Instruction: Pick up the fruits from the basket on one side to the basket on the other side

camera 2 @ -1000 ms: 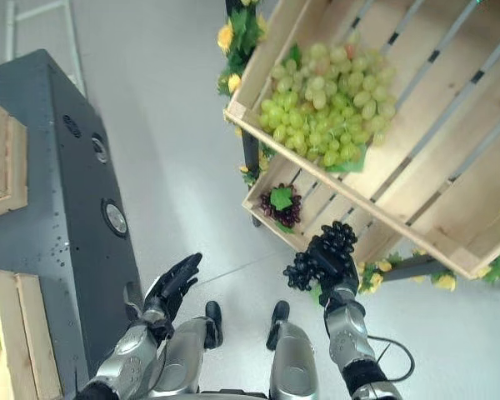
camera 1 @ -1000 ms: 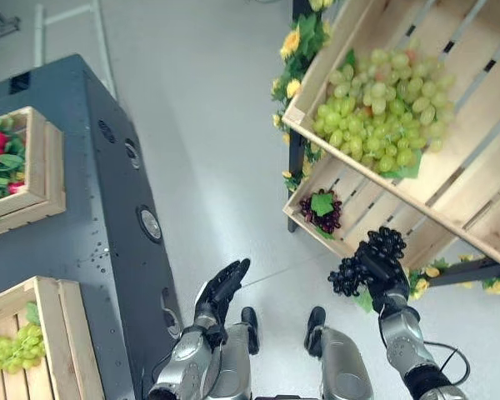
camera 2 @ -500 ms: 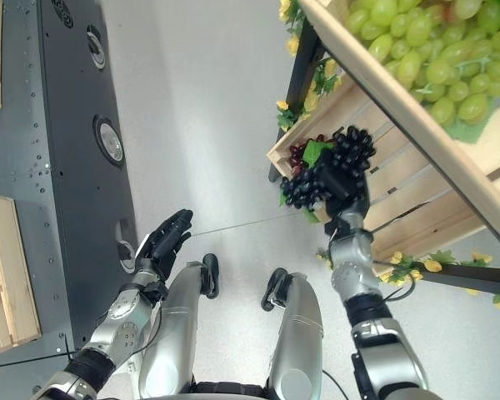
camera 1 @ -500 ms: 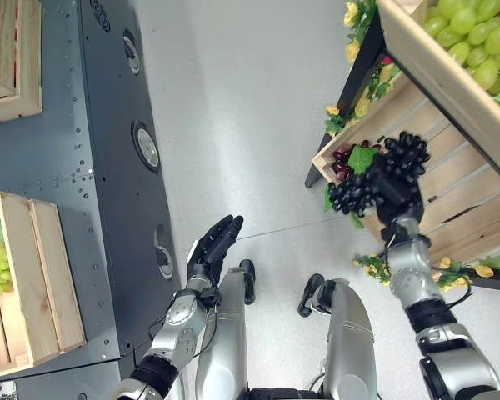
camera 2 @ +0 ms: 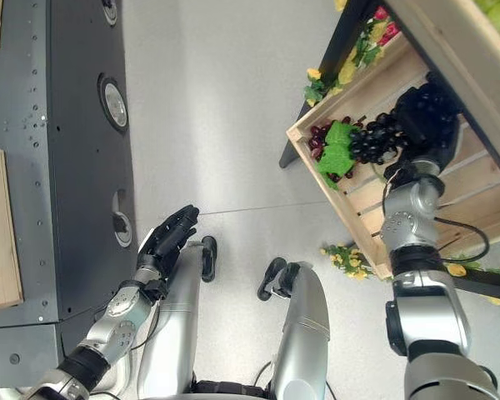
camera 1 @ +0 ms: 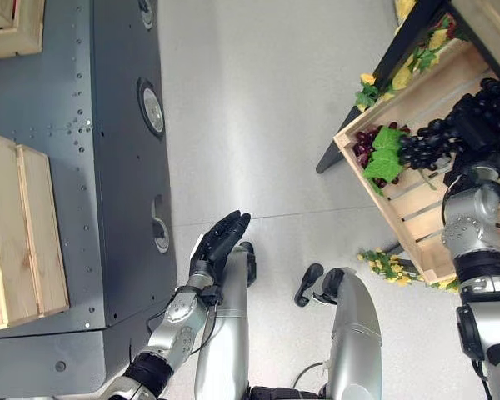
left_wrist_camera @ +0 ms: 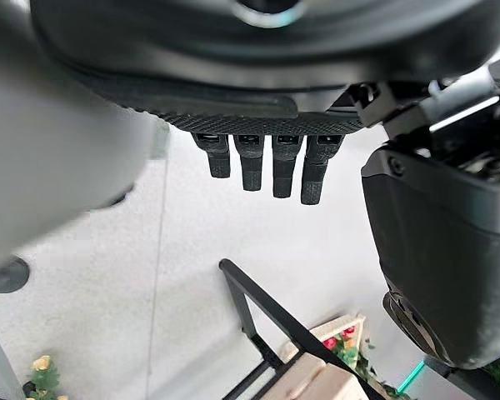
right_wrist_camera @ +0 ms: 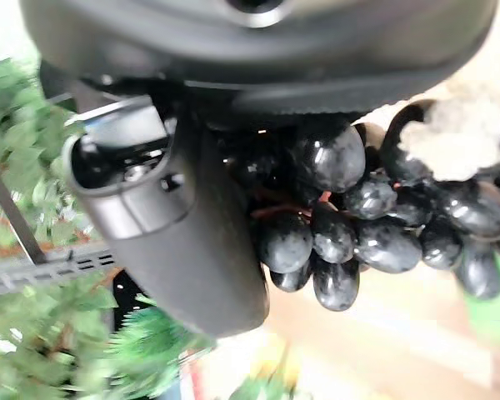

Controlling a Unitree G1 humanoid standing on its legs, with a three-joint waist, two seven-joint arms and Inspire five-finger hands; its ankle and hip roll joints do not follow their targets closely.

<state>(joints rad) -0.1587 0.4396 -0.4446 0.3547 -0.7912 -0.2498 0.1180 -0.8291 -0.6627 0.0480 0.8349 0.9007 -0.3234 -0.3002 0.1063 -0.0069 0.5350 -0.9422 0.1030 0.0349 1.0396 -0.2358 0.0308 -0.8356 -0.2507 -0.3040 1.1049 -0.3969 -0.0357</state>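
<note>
One black grape bunch (camera 1: 437, 142) clasped by right hand (camera 1: 483, 125) over lower crate (camera 1: 400, 218) slats, red grapes (camera 1: 368, 150) at corner, left hand (camera 1: 219, 243) held flat, fingers straight, over bare floor (camera 1: 258, 108).

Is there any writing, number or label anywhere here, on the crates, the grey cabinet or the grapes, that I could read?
None can be read.
Wooden crate by the right hand, holding black grapes: bare slats, no print.
Grey cabinet: round fittings and rivets, no legible marking.
Light crate on the cabinet: plain wood.
Left hand: no label visible.
</note>
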